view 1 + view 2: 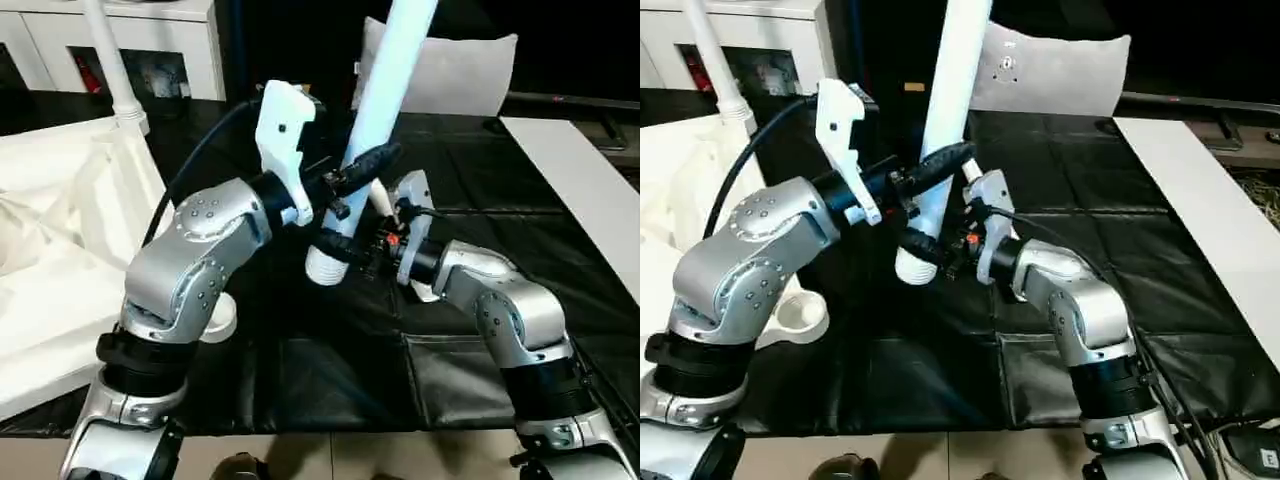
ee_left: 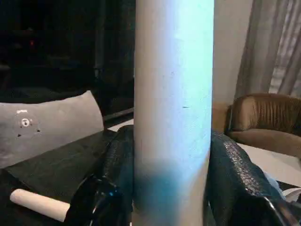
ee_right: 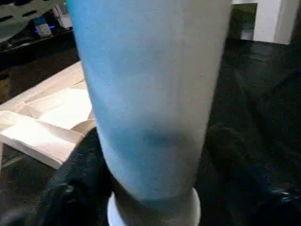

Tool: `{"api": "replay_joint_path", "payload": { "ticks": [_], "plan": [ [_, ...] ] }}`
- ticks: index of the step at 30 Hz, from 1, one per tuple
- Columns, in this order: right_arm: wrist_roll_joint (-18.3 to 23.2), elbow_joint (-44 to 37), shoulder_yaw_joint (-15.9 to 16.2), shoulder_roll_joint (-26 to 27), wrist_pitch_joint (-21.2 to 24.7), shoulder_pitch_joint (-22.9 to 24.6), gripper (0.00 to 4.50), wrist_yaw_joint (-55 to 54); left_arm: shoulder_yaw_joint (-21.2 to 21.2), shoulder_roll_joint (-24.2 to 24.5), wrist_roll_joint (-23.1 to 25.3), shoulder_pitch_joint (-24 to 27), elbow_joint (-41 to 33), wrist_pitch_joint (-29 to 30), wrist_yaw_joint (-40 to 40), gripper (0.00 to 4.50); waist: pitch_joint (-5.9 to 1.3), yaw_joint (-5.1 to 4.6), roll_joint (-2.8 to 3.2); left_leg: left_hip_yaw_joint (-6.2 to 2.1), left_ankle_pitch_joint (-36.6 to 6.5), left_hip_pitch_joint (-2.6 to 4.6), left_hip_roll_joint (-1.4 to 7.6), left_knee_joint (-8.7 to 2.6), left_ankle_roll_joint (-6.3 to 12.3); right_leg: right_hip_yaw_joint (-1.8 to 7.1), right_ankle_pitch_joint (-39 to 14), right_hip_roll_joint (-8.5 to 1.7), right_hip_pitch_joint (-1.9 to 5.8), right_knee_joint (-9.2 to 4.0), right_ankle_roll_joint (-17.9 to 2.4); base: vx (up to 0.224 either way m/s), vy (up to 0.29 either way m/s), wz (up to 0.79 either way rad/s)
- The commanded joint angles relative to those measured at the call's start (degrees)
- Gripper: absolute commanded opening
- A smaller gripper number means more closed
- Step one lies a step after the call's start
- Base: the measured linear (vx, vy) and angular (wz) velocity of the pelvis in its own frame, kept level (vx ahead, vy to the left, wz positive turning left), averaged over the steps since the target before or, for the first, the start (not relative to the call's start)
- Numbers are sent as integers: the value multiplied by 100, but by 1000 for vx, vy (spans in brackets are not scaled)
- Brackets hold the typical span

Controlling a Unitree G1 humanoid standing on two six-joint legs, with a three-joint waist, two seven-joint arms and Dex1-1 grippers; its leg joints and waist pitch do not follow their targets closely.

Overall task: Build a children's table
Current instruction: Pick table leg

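A long white table leg (image 1: 385,90) stands tilted above the black table, its threaded collar end (image 1: 328,265) lowest. My left gripper (image 1: 360,175) is shut on it partway up; in the left wrist view its black fingers (image 2: 117,174) press both sides of the tube. My right gripper (image 1: 350,255) sits at the leg's lower end, with the leg (image 3: 150,94) running through it. The white table top (image 1: 60,250) lies ribbed side up at the left, a round corner socket (image 1: 800,315) near my left elbow. Another leg (image 1: 110,60) stands upright in its far corner.
The work table has a black cover (image 1: 330,370). A grey cushion (image 1: 450,70) leans at the back, with a white board (image 1: 580,190) along the right. A white cabinet (image 1: 150,50) stands behind the table top. One more white leg (image 2: 40,205) lies on the cover.
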Motion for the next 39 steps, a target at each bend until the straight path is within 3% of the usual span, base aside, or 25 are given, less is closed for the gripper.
{"api": "replay_joint_path", "payload": {
  "ticks": [1, 8, 10, 14, 19, 21, 31, 39],
  "plan": [
    [16, -22, -40, -43, 40, -74, 274, -19, -78, -48, -51, 8, -190, -35, -119, 179, -431, 8, 36, -135, -694, 197, 411, -382, -99, 205, -15, -468, 235, -364, -1262, 0, 0, 0],
    [-4, 66, -19, -32, 103, -61, 220, -19, 30, -130, -244, 10, -222, 65, -130, 179, -425, 7, 40, -139, -821, 200, 410, -392, -178, 204, -203, -466, 221, -379, -1230, 0, 0, 0],
    [67, 67, -55, -11, 161, -61, 262, -6, 34, -129, -236, 12, -215, 63, -131, 179, -426, 9, 38, -138, -839, 198, 409, -389, -180, 208, -227, -474, 223, -385, -1219, 0, 0, 0],
    [176, 69, -153, 18, 207, -102, 296, -41, 40, -77, -164, 4, -169, 43, -164, 179, -435, 15, 40, -137, -748, 198, 406, -380, -156, 207, -125, -470, 224, -373, -1226, 0, 0, 0],
    [127, 52, -109, -20, 205, -108, 312, -48, 45, -68, -139, -5, -151, 50, -187, 179, -442, 19, 41, -133, -685, 199, 402, -373, -139, 203, -36, -470, 230, -364, -1243, 0, 0, 0],
    [123, 33, -81, -32, 225, -89, 280, -8, 46, -71, -139, -9, -151, 53, -196, 179, -438, 14, 31, -133, -718, 193, 401, -375, -144, 205, -61, -468, 232, -368, -1239, 0, 0, 0],
    [225, -61, 8, -83, 122, -29, 205, 304, 74, -96, -215, -6, -181, 95, -261, 179, -435, 16, 37, -138, -710, 194, 406, -373, -110, 202, -43, -471, 233, -361, -1260, 0, 0, 0],
    [189, -41, -33, -89, 110, 6, 193, 348, 108, -62, -243, 15, -218, 236, -240, 179, -436, 18, 38, -137, -697, 194, 402, -369, -89, 199, -35, -469, 235, -362, -1281, 0, 0, 0]
  ]
}}
